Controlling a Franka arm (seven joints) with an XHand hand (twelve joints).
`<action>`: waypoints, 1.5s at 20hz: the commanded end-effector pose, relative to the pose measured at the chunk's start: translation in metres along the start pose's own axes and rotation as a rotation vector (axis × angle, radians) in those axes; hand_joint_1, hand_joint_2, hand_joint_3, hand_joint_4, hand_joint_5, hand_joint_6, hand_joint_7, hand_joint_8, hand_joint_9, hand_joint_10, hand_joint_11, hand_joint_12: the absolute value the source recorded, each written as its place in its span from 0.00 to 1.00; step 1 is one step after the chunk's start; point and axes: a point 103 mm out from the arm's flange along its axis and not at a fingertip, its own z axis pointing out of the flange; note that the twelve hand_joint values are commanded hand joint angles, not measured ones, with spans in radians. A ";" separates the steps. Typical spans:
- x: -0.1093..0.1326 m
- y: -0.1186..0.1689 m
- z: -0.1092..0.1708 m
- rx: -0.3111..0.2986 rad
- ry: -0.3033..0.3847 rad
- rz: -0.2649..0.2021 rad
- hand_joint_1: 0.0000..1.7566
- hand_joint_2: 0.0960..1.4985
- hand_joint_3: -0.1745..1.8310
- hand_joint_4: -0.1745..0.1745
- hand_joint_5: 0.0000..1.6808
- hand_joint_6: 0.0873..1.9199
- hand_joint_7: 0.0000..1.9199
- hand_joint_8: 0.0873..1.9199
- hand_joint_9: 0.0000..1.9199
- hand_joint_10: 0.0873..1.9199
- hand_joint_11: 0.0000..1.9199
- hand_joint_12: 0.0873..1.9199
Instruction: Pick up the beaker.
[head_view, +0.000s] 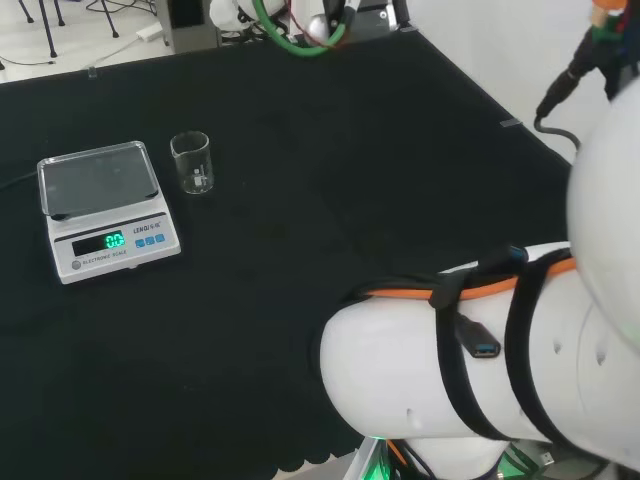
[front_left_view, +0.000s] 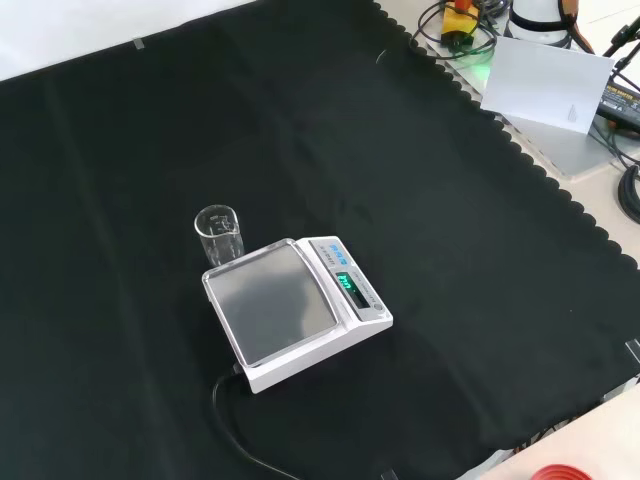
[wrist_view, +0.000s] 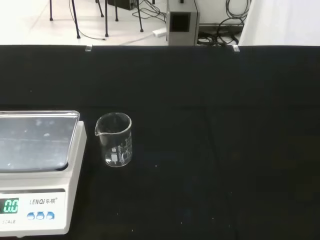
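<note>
A small clear glass beaker (head_view: 192, 163) stands upright on the black cloth, just to the right of a white scale in the head view. The front view has the beaker (front_left_view: 219, 235) just beyond the scale's far left corner. From the wrist the beaker (wrist_view: 115, 139) looks empty, with its spout turned toward the scale. It stands free, with nothing touching it.
A white digital scale (head_view: 105, 208) with a steel pan and a lit green display sits beside the beaker; its cable (front_left_view: 240, 437) trails off toward the cloth's near edge in the front view. The arm's white links (head_view: 480, 360) fill the head view's lower right.
</note>
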 end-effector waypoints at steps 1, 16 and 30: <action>0.034 0.069 0.039 0.052 -0.017 0.013 0.30 0.45 0.18 0.35 0.17 0.02 0.14 0.38 0.20 0.43 0.04 0.77; 0.013 0.204 0.130 0.218 -0.019 0.013 0.31 0.45 0.17 0.35 0.17 0.01 0.14 0.38 0.20 0.43 0.04 0.77; -0.002 0.282 0.200 0.335 -0.027 -0.031 0.31 0.45 0.17 0.36 0.17 0.00 0.14 0.38 0.20 0.43 0.04 0.77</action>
